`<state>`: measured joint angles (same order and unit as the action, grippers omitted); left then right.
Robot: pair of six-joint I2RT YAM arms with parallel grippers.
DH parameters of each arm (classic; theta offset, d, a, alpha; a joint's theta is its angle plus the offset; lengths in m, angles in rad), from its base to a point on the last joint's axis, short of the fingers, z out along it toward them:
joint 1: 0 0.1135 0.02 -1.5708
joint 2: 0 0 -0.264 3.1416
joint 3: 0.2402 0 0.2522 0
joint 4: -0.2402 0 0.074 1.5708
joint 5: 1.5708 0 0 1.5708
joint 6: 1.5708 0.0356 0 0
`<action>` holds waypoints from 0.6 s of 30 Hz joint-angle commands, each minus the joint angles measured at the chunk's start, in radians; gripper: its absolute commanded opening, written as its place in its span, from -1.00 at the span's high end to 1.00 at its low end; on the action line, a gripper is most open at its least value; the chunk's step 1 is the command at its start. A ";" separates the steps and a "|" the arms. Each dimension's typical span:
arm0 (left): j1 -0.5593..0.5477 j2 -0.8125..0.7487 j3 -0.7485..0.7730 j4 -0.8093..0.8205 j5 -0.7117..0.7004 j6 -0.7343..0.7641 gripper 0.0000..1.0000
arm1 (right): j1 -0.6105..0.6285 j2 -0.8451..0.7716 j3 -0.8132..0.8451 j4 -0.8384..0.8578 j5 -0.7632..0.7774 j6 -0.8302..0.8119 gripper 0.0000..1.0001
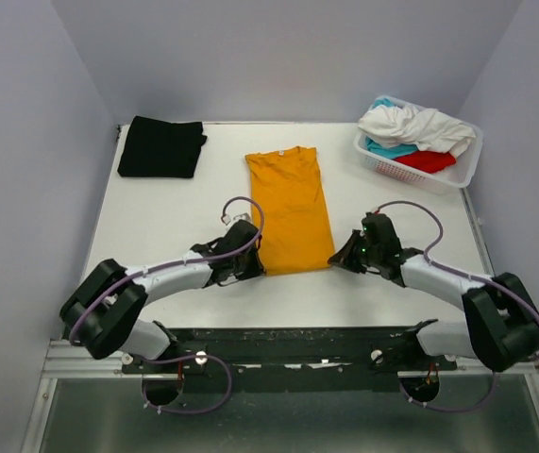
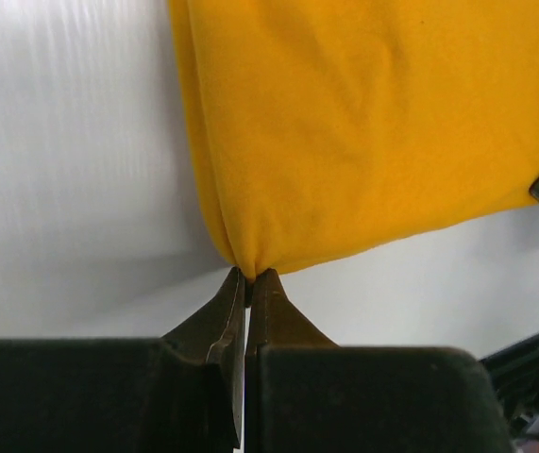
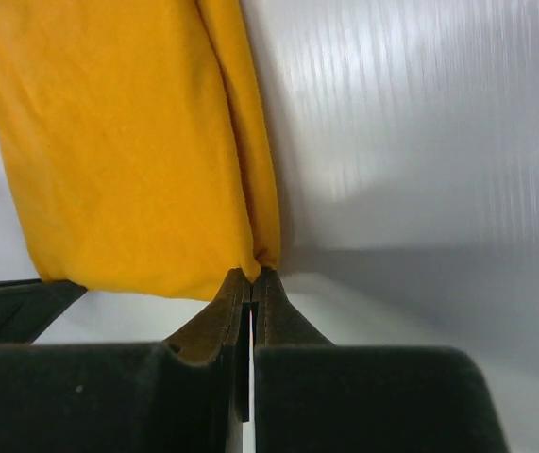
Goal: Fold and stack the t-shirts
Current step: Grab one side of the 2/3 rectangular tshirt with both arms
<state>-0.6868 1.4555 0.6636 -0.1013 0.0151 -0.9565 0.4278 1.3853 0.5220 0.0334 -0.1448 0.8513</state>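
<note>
The left gripper (image 2: 247, 276) and right gripper (image 3: 252, 276) each pinch a hem corner of the mustard-orange t-shirt (image 1: 290, 203) on the worktop (image 1: 165, 226); if one lifts faster, a corner could slip and skew the fold

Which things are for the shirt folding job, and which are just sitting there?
For the job: orange t-shirt, near corners pinched by left end effector and right end effector; black t-shirt; white t-shirt, teal t-shirt and red t-shirt.
Just lying about: white basket holding those three; table.
</note>
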 commanded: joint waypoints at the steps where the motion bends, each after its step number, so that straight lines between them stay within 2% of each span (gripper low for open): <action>1: -0.180 -0.171 -0.057 -0.230 -0.198 -0.168 1.00 | 0.005 -0.240 -0.109 -0.207 -0.138 -0.034 0.99; 5: -0.385 -0.292 -0.062 -0.419 -0.265 -0.329 1.00 | 0.011 -0.467 -0.108 -0.490 -0.202 -0.069 0.99; 8: -0.550 -0.346 -0.008 -0.564 -0.316 -0.437 1.00 | 0.013 -0.613 -0.057 -0.655 -0.245 -0.069 0.99; 12: -0.714 -0.359 0.055 -0.674 -0.406 -0.540 1.00 | 0.014 -0.774 0.002 -0.744 -0.250 -0.051 0.99; 16: -0.790 -0.342 0.182 -0.850 -0.506 -0.609 1.00 | 0.014 -0.830 0.088 -0.753 -0.203 -0.067 0.99; 18: -0.792 -0.347 0.221 -0.874 -0.539 -0.597 1.00 | 0.014 -0.823 0.124 -0.726 -0.184 -0.073 0.99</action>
<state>-1.4498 1.1130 0.7887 -0.7628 -0.3702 -1.4799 0.4397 0.5686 0.5613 -0.6624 -0.3611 0.8024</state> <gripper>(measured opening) 0.023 0.036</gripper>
